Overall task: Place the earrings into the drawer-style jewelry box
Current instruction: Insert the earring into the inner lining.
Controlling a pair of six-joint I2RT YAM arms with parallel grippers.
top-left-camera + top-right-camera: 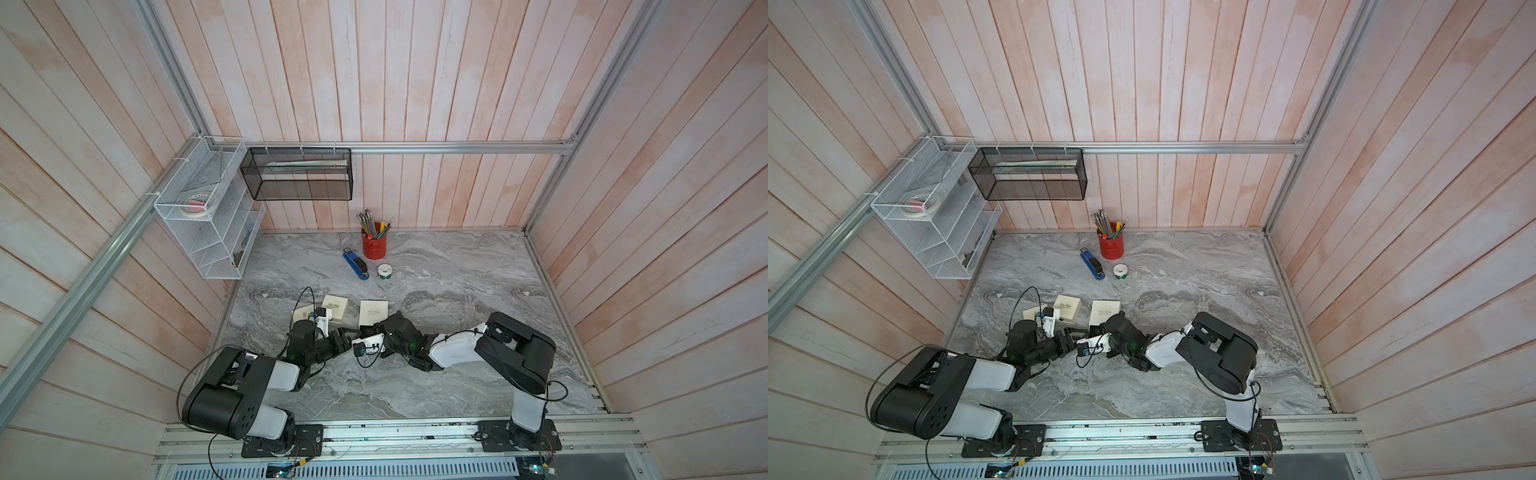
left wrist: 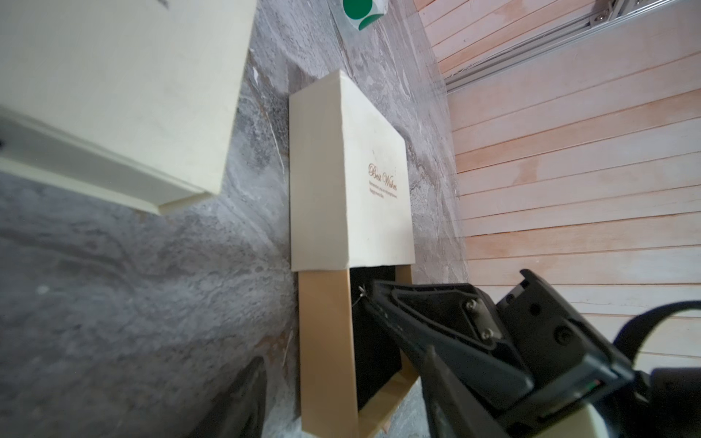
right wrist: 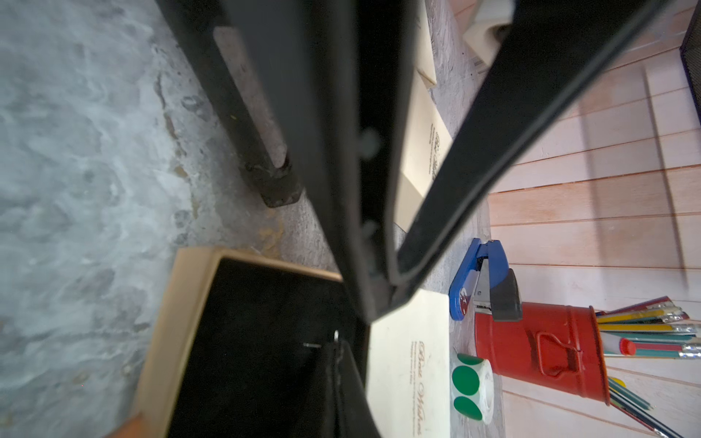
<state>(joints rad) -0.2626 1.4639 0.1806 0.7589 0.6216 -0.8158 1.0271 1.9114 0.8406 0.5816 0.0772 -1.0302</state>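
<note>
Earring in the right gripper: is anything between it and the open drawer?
Nothing visible stands between them. The right gripper holds the earring right over the drawer, above its open black interior; the cream sleeve covers only the part not pulled out.

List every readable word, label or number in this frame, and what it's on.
"Best Wishes": gold script on the jewelry box lid.
Smaller lines beneath it: too blurred to read.
Script on the second cream box: too small to read.
</note>
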